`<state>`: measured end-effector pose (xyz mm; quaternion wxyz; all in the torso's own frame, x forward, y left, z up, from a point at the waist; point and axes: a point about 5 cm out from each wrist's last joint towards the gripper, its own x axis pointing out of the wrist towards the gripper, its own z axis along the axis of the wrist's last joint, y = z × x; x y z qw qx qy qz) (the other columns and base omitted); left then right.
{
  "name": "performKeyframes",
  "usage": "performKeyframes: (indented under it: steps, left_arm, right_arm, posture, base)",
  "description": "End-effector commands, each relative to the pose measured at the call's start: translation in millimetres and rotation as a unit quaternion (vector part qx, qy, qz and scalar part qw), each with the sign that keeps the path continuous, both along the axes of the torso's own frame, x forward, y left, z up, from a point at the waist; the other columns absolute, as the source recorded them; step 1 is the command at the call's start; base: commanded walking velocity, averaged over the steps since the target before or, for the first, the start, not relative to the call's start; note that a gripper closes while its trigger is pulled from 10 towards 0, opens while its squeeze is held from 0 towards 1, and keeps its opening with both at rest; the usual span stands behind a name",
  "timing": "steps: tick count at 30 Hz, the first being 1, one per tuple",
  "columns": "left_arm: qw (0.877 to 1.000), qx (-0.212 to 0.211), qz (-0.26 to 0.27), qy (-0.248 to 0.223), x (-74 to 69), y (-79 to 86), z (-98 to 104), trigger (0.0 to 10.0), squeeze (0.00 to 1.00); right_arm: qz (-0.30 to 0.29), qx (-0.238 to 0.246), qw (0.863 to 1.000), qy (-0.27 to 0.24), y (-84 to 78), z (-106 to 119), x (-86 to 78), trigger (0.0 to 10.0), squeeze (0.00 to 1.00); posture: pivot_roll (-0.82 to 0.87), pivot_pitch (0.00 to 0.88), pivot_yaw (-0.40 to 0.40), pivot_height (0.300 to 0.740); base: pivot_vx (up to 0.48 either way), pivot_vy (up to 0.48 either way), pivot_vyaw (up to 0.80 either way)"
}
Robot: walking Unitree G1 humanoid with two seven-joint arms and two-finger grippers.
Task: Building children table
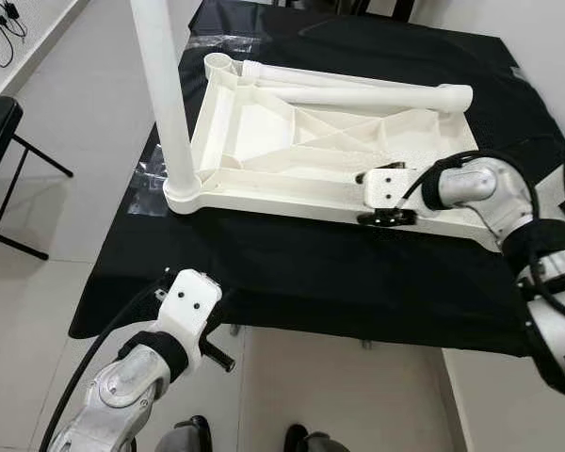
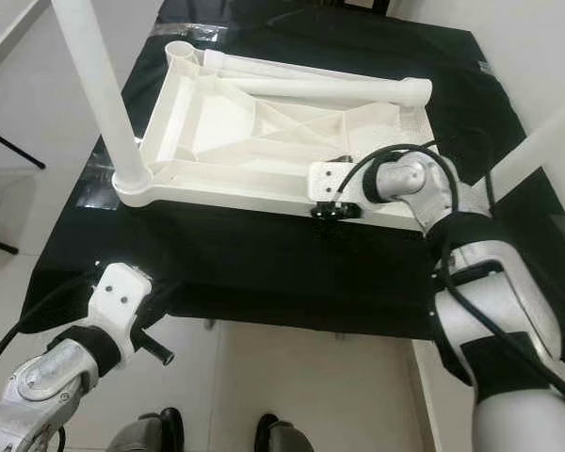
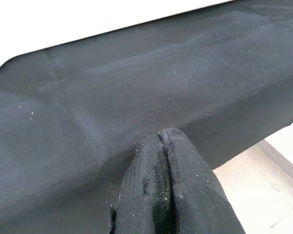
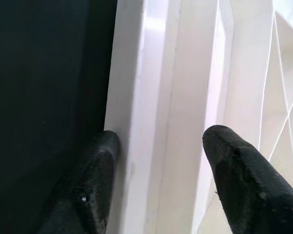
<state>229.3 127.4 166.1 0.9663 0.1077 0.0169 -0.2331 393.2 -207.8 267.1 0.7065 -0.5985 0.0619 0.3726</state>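
Right hand is spread wide astride the near rim of the upturned tabletop; left hand is pinched empty. Risk judged: a loose grip could topple a fitted leg.

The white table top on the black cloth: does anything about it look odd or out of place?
The table top lies upside down with two legs standing at its near left and near right corners and loose legs lying inside, expected mid-assembly. Nothing looks damaged.
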Motion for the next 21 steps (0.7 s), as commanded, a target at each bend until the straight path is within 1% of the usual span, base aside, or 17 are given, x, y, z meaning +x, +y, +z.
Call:
performKeyframes:
  steps: [1, 4, 6, 7, 8, 9, 10, 11, 12, 13, 14, 15, 16, 17, 18, 20, 21]
  left_arm:
    - [1.0, 0.004, -0.003, 0.008, -2.1, -1.4, -3, 10.0, 0.0]
    - [1.0, 0.004, -0.003, 0.007, -1.9, -1.5, -3, 10.0, 0.0]
    - [1.0, 0.004, -0.002, 0.006, -1.7, -1.7, -3, 10.0, 0.0]
    - [1.0, 0.003, -0.001, 0.005, -1.5, -1.8, -2, 10.0, 0.0]
    - [1.0, 0.003, -0.001, 0.004, -1.4, -1.9, -2, 10.0, 0.0]
    - [1.0, 0.003, -0.001, 0.004, -1.4, -1.9, -2, 10.0, 0.0]
    - [1.0, 0.002, 0.003, 0.0, -0.8, -1.8, -2, 10.0, 0.0]
    - [1.0, 0.002, 0.01, -0.003, 0.3, -0.6, -1, 10.0, 0.0]
    - [1.0, 0.001, 0.015, -0.006, 1.2, 0.3, -1, 10.0, 0.0]
    - [1.0, 0.001, 0.015, -0.006, 1.2, 0.3, -1, 10.0, 0.0]
    - [1.0, 0.0, 0.023, -0.01, 2.4, 1.9, 0, 10.0, 0.0]
    - [1.0, 0.0, 0.023, -0.01, 2.4, 1.9, 0, 10.0, 0.0]
    - [1.0, -0.001, 0.027, -0.012, 3.1, 2.9, 1, 10.0, 0.0]
    - [0.999, -0.009, 0.036, -0.016, 5.6, 4.8, 3, 10.0, 0.0]
    - [0.999, -0.009, 0.036, -0.016, 5.6, 4.8, 3, 10.0, 0.0]
    - [0.999, -0.017, 0.043, -0.016, 7.9, 6.0, 4, 10.0, 0.0]
    - [0.999, -0.017, 0.043, -0.016, 7.9, 6.0, 4, 10.0, 0.0]
  right_arm:
    - [-0.052, -0.004, 0.998, -0.025, -22.6, 13, -0.1, 10.0, 0.0]
    - [-0.044, 0.006, 0.999, -0.014, -26.1, 13, -3.0, 10.0, 0.0]
    - [-0.023, 0.04, 0.999, 0.005, -23.8, 14, -6.0, 10.0, 0.0]
    - [0.003, 0.084, 0.996, 0.021, -18.2, 15, -8.1, 10.0, 0.0]
    - [0.022, 0.113, 0.993, 0.031, -14.5, 17, -9.8, 10.0, 0.0]
    - [0.022, 0.113, 0.993, 0.031, -14.5, 17, -9.8, 10.0, 0.0]
    - [0.048, 0.163, 0.985, 0.042, -8.5, 20, -11.7, 10.0, 0.0]
    - [0.074, 0.222, 0.971, 0.052, -2.8, 23, -14.1, 10.0, 0.0]
    - [0.091, 0.258, 0.96, 0.055, 0.6, 24, -16.1, 10.0, 0.0]
    - [0.091, 0.258, 0.96, 0.055, 0.6, 24, -16.1, 10.0, 0.0]
    - [0.102, 0.309, 0.944, 0.05, 4.1, 25, -17.7, 10.0, 0.0]
    - [0.102, 0.309, 0.944, 0.05, 4.1, 25, -17.7, 10.0, 0.0]
    - [0.104, 0.337, 0.935, 0.045, 5.6, 25, -18.4, 10.0, 0.0]
    - [0.097, 0.406, 0.908, 0.028, 11.5, 19, -20.4, 10.0, 0.0]
    - [0.097, 0.406, 0.908, 0.028, 11.5, 19, -20.4, 10.0, 0.0]
    - [0.087, 0.453, 0.887, 0.026, 16.4, 11, -24.0, 10.0, 0.0]
    - [0.087, 0.453, 0.887, 0.026, 16.4, 11, -24.0, 10.0, 0.0]
  posture:
    - [0.12, 0.269, -0.126, 0.74]
    - [0.12, 0.269, -0.126, 0.74]
    - [0.11, 0.268, -0.125, 0.74]
    - [0.11, 0.268, -0.127, 0.74]
    - [0.11, 0.268, -0.127, 0.74]
    - [0.11, 0.268, -0.127, 0.74]
    - [0.11, 0.267, -0.129, 0.74]
    - [0.11, 0.267, -0.126, 0.74]
    - [0.11, 0.267, -0.126, 0.74]
    - [0.11, 0.267, -0.126, 0.74]
    - [0.11, 0.267, -0.123, 0.74]
    - [0.11, 0.267, -0.123, 0.74]
    - [0.11, 0.265, -0.12, 0.74]
    - [0.09, 0.262, -0.116, 0.74]
    - [0.09, 0.262, -0.116, 0.74]
    - [0.08, 0.26, -0.115, 0.74]
    - [0.08, 0.26, -0.115, 0.74]
  base:
    - [0.0, 0.0, 0.0]
    - [0.0, 0.0, 0.0]
    - [0.0, 0.0, 0.0]
    - [0.0, 0.0, 0.0]
    - [0.0, 0.0, 0.0]
    - [0.0, 0.0, 0.0]
    - [0.0, 0.0, 0.0]
    - [0.0, 0.0, 0.0]
    - [0.0, 0.0, 0.0]
    - [0.0, 0.0, 0.0]
    - [0.0, 0.0, 0.0]
    - [0.0, 0.0, 0.0]
    - [0.0, 0.0, 0.0]
    - [0.0, 0.0, 0.0]
    - [0.0, 0.0, 0.0]
    - [0.0, 0.0, 0.0]
    - [0.0, 0.0, 0.0]
